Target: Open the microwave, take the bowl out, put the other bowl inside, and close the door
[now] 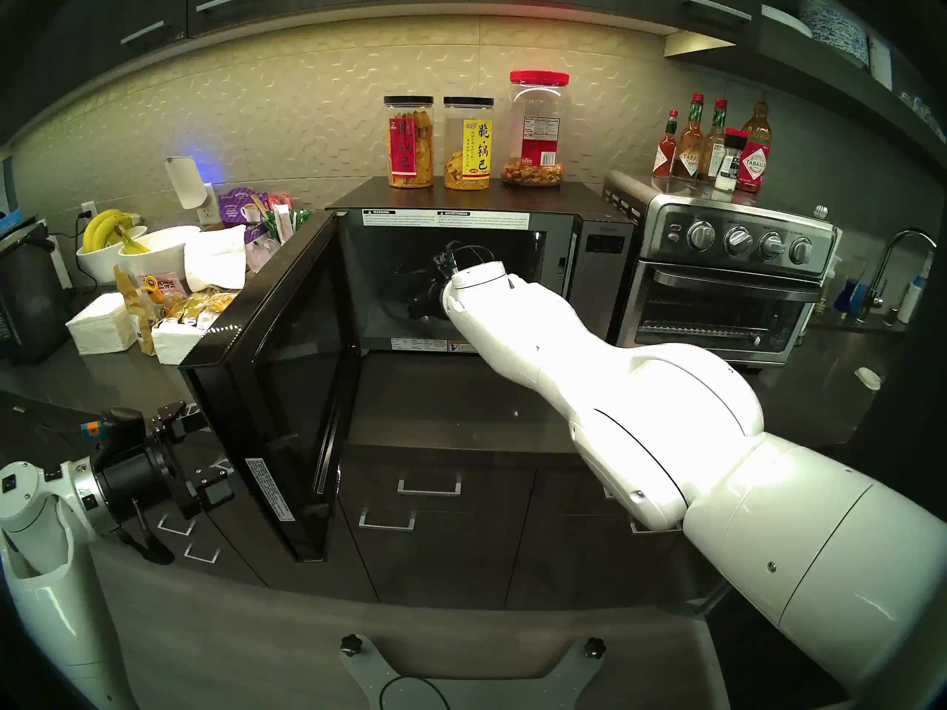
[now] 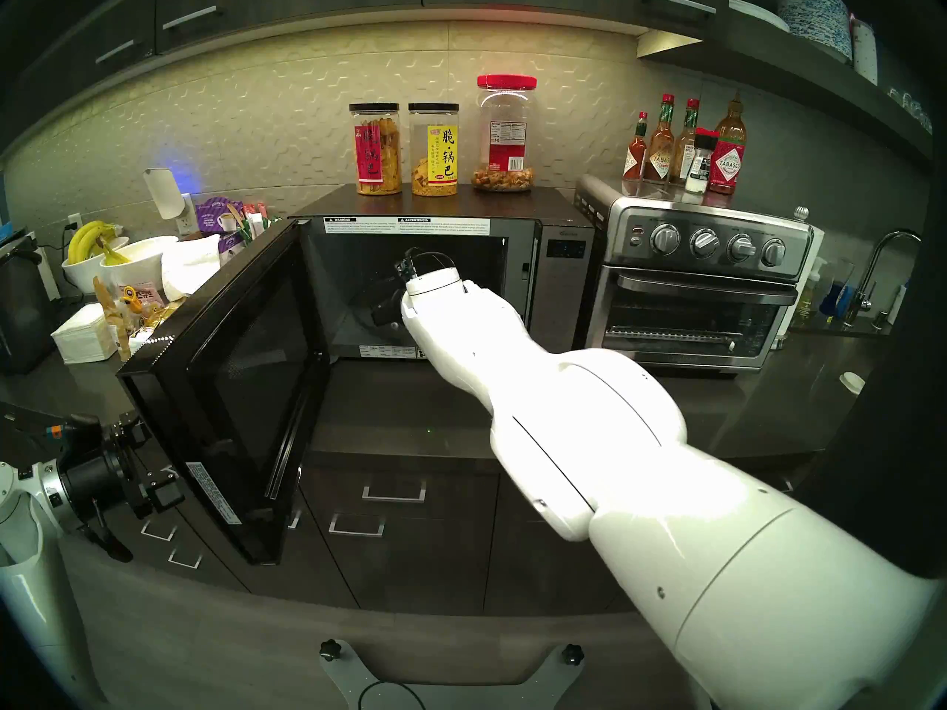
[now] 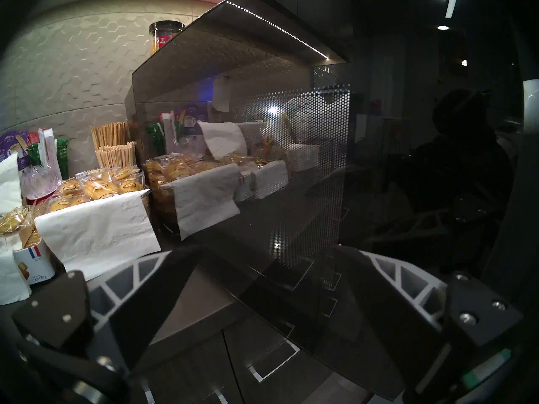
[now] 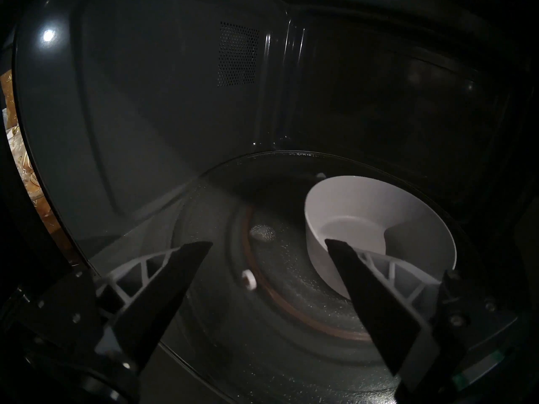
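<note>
Two arms are in view, and we log them left to right. At far left the left gripper [image 1: 197, 453] hangs outside the swung-out door [image 1: 287, 386], just beside its outer glass; in the left wrist view its fingers [image 3: 163, 292] are spread with nothing between them, and the door's perforated screen fills the middle of that view. We judge this arm poorly placed for the bowl: the door stands between it and the cavity.

Moving right, the microwave [image 1: 461, 283] stands open and the right arm reaches through the opening; from the head its gripper is mostly hidden behind the wrist. In the right wrist view the right gripper [image 4: 268, 244] is released, jaws wide, empty. The bowl [image 4: 379, 237] sits on the glass turntable [image 4: 262, 292], off-centre. It lies ahead of and to the right of the gap between the fingers; the right-hand finger [image 4: 373, 301] overlaps the bowl's near rim in the view, but we cannot tell whether it touches. The left-hand finger is well clear, over bare glass.

The bowl is round, so no long axis matters; we judge the move turns on shifting right until the near wall falls between the fingers.

Bowl appearance: plain white, steep wall, flat base, upright, apparently empty. The other bowl may be one of the two white ones on the counter at far left.
</note>
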You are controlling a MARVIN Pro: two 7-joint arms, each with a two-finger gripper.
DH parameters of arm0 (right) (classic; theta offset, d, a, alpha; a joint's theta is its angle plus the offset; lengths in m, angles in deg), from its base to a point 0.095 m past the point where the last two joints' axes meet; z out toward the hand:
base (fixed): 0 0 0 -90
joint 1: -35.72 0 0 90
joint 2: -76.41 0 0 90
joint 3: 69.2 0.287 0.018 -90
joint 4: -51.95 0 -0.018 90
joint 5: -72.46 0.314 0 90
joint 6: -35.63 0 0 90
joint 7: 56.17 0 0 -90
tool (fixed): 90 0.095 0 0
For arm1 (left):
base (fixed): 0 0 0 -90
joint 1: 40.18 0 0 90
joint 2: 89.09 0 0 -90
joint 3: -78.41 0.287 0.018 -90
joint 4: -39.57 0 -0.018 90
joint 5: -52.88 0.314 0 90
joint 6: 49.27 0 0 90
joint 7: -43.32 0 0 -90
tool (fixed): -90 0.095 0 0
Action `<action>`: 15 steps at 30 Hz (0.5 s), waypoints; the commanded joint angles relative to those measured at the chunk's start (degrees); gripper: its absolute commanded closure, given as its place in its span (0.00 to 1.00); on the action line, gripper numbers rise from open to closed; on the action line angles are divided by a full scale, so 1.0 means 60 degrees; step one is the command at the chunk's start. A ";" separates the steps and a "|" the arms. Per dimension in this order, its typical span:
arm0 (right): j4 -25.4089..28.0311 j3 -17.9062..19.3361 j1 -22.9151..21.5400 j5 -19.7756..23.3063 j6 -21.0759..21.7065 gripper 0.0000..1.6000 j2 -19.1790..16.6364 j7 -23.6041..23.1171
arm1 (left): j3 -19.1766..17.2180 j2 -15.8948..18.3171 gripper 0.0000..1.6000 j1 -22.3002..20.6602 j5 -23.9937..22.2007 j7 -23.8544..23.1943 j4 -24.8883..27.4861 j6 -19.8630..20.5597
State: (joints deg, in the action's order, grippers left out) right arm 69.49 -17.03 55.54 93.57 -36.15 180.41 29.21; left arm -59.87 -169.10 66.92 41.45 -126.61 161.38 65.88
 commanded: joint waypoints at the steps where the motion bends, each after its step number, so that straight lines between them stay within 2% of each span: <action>1: -0.0034 0.0032 -0.0378 -0.0006 -0.0150 0.38 0.0166 0.0022 | 0.0008 0.0022 0.00 0.0021 -0.0051 -0.0088 0.0142 -0.0014; 2: -0.0055 0.0040 -0.0384 -0.0012 -0.0160 0.45 0.0174 0.0017 | 0.0008 0.0022 0.00 0.0021 -0.0051 -0.0088 0.0142 -0.0014; 3: -0.0074 0.0051 -0.0389 -0.0019 -0.0169 0.47 0.0181 0.0013 | 0.0008 0.0022 0.00 0.0021 -0.0051 -0.0088 0.0142 -0.0014; 12: -0.0191 0.0106 -0.0419 -0.0081 -0.0242 0.42 0.0221 0.0005 | 0.0008 0.0022 0.00 0.0021 -0.0051 -0.0088 0.0142 -0.0014; 15: -0.0175 0.0125 -0.0419 -0.0104 -0.0289 0.36 0.0215 -0.0020 | 0.0008 0.0022 0.00 0.0021 -0.0050 -0.0087 0.0142 -0.0014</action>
State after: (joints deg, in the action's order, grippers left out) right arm 67.88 -16.30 55.07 93.09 -36.75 181.07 29.06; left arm -59.87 -169.10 66.92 41.45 -126.61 161.38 65.88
